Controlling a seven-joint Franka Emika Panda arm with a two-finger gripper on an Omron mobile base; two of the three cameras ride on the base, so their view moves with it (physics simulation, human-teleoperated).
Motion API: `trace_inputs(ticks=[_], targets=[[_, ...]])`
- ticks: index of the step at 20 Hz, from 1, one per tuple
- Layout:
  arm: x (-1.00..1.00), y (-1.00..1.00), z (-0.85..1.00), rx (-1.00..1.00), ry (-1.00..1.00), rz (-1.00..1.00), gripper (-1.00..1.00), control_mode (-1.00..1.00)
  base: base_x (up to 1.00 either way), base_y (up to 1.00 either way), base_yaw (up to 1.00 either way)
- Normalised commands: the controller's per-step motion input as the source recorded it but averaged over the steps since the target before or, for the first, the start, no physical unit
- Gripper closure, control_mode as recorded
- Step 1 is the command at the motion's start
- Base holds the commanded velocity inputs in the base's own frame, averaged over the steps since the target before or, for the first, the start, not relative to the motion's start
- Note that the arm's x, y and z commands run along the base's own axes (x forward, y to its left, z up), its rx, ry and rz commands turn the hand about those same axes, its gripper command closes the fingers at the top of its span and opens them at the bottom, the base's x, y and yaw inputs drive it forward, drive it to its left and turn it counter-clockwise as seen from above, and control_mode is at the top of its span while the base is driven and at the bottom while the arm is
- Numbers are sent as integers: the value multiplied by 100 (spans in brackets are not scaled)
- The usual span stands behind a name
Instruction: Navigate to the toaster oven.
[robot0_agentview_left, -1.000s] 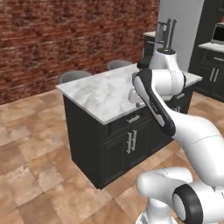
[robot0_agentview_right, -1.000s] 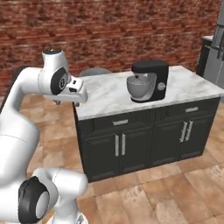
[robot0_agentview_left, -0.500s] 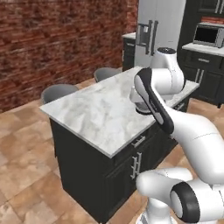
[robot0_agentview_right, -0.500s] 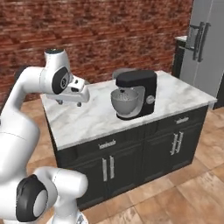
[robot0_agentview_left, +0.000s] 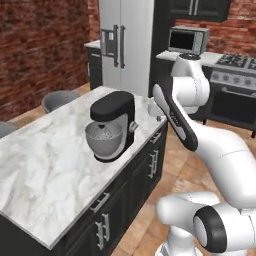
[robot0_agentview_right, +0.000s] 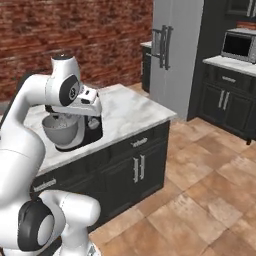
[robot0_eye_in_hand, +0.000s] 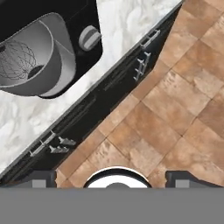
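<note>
The toaster oven (robot0_agentview_left: 188, 40) is a silver-grey box with a dark glass window, standing on a white counter at the back of the room, right of the fridge. It also appears at the far right edge in the right base view (robot0_agentview_right: 239, 45). My gripper (robot0_agentview_right: 91, 107) hangs over the near edge of the marble island, pointing down beside a stand mixer. In the hand view its fingertips (robot0_eye_in_hand: 43, 178) stand wide apart with only floor and cabinet front below, so it is open and holds nothing.
A marble-topped island (robot0_agentview_left: 45, 165) with dark cabinets carries a black stand mixer (robot0_agentview_left: 111, 125). A steel fridge (robot0_agentview_left: 125, 45) stands at the back, a stove (robot0_agentview_left: 235, 75) right of the toaster oven. Stools (robot0_agentview_left: 59, 99) sit behind the island. Open tiled floor (robot0_agentview_right: 210, 175) lies between island and back counters.
The whole scene has swung as the base turned: the island slid left and nearer, and the fridge, toaster oven and stove came into fuller view. The arm's pose is unchanged.
</note>
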Motion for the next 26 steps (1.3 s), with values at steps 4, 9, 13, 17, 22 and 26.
trace_inputs(ticks=[4,9,13,17,22,26], targets=[[0,0,0,0,0,0,-100,100,34,-100,-46],[0,0,0,0,0,0,-100,100,54,-97,-50],[0,0,0,0,0,0,-100,100,69,-68,-57],[0,0,0,0,0,0,-100,100,95,-5,-55],[0,0,0,0,0,0,-100,100,100,43,-43],[0,0,0,0,0,0,-100,100,100,51,-37]])
